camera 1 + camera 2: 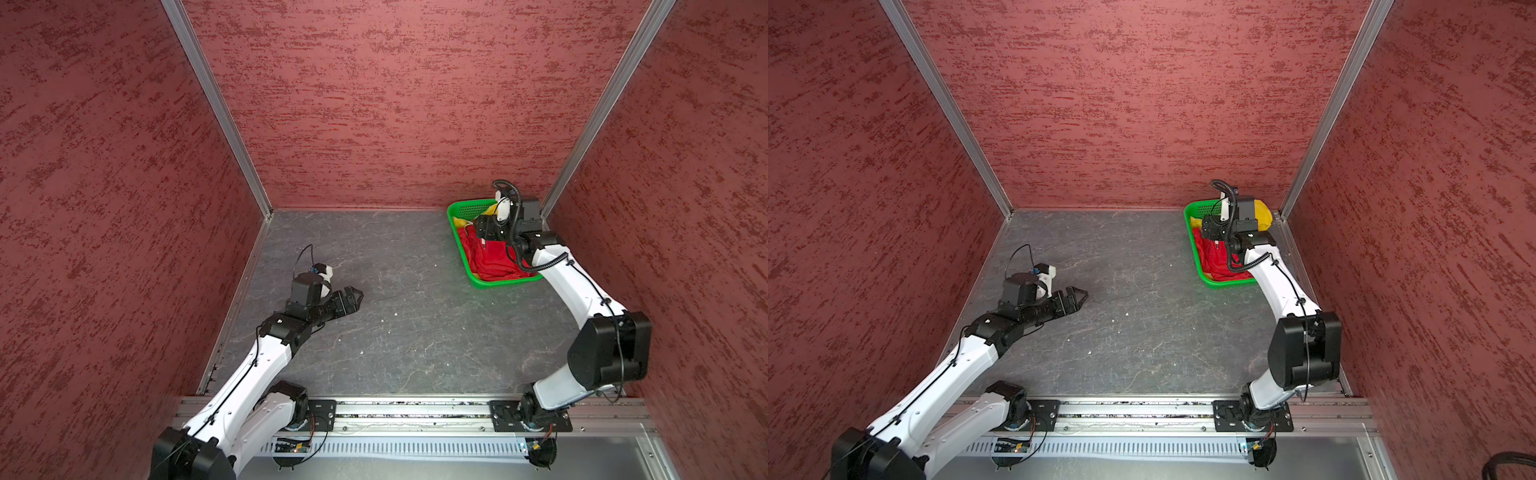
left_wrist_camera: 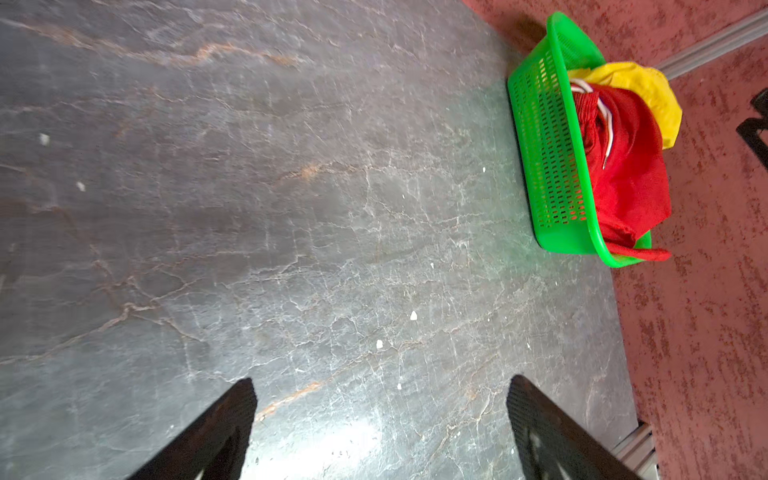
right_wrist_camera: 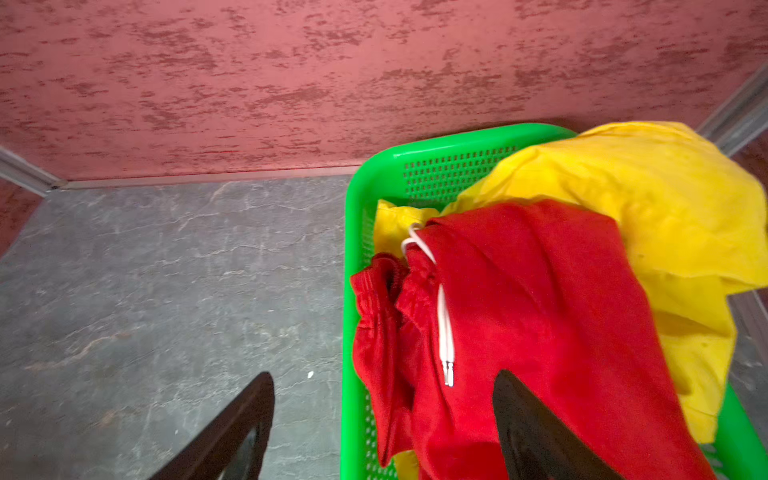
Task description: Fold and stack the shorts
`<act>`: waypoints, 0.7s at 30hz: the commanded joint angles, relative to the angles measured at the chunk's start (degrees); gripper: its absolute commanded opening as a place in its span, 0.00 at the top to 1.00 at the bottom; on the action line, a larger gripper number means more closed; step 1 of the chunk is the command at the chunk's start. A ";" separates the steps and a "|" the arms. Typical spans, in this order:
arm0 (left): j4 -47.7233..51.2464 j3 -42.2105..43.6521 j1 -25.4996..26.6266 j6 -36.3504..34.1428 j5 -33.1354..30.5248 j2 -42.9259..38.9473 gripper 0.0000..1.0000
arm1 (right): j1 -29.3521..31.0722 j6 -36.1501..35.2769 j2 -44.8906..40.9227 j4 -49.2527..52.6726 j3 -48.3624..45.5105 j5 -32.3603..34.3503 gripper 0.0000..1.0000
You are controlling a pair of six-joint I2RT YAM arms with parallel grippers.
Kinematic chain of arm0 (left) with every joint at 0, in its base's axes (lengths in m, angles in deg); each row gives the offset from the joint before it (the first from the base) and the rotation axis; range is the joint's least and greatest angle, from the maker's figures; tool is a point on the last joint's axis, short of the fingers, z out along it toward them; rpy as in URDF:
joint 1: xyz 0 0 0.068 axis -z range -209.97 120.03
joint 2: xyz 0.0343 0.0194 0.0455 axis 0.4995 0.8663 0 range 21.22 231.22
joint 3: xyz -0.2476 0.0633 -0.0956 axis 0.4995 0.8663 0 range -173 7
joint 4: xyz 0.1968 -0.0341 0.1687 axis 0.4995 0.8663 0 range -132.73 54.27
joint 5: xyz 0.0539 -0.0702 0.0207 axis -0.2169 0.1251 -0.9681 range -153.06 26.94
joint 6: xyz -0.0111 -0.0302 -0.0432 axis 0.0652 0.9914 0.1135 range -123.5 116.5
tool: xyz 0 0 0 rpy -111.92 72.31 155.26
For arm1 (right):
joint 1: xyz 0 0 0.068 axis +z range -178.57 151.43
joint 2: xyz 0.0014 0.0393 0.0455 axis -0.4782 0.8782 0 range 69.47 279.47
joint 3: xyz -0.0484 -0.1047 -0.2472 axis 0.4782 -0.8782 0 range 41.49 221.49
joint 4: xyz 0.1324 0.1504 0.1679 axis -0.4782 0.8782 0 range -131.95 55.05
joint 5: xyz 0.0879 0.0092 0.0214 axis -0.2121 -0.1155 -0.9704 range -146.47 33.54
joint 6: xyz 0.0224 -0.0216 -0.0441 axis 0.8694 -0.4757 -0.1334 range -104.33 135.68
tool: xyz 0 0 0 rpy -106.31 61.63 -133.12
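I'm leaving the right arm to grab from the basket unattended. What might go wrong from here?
The red shorts lie over the yellow shorts in the green basket, so a deep pinch may lift both. The right gripper, open, straddles the basket's wall in the right wrist view; closing there could clamp the rim and drag the basket. The loose white drawstring might snag.

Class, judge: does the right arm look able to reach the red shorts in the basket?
Probably yes: the open right tool hangs over the red shorts, which lie atop the yellow pair, nothing covering them.
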 commanded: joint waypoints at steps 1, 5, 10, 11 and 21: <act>-2.21 -2.42 2.90 -1.17 -2.91 2.75 0.05 | -0.73 1.67 6.36 3.10 0.15 5.26 0.14; -5.19 -1.66 4.69 0.20 -2.94 4.01 0.05 | -0.81 2.66 12.83 2.23 3.05 4.93 0.14; -5.59 -1.27 5.05 0.83 -3.30 4.12 0.05 | -1.03 4.17 20.01 0.50 5.58 9.23 0.30; -5.19 -1.27 5.10 0.74 -3.56 4.12 0.05 | -1.09 4.52 20.81 -0.28 5.54 10.21 0.42; -2.10 -2.68 5.00 -0.40 -6.94 2.28 0.05 | -1.41 3.93 6.56 -8.18 1.07 9.17 0.84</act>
